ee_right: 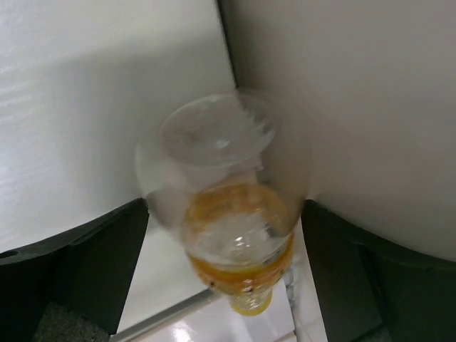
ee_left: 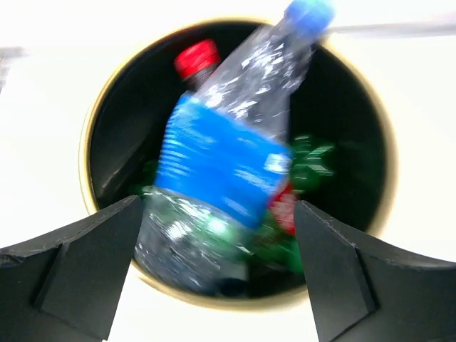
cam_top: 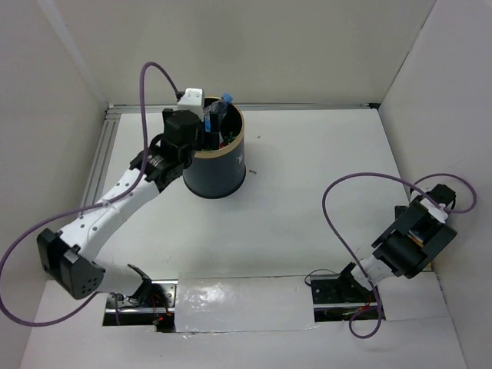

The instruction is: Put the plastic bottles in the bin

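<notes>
Near right, by the side wall (ee_right: 356, 107): the right tool (ee_right: 224, 206) has its fingers spread wide. One clear bottle (ee_right: 224, 142) sits between them, seen base first. An orange label and orange cap show through the plastic. The bottle is blurred. Whether either finger touches it cannot be told.

Mid-field: white table (cam_top: 323, 192).

Far left: one bin (cam_top: 219, 181) stands upright on the table. It is a dark navy cylinder with a gold rim and a small white mark on its right side, and it is far larger than any bottle. The left tool (ee_left: 217, 206) hangs over its mouth with the fingers apart and clamped on nothing.

Between those fingers is one blue-labelled bottle (ee_left: 221, 164). It is clear and crinkled, with a blue cap. It is tilted, base toward the near rim and cap over the far rim. The bottle is blurred and partly inside the mouth of the bin.

Inside the bin, beneath that bottle:
- one red-capped bottle (ee_left: 197, 58), leaning at the far left
- green bottles (ee_left: 310, 160) at the bottom, too blurred to count
- one patch of red-and-white label (ee_left: 285, 206) beside them

Count: one bin and two tools. Three bottles can be told apart singly: one at the right tool, one in the mouth of the bin and one red-capped inside. The green contents are additional.
</notes>
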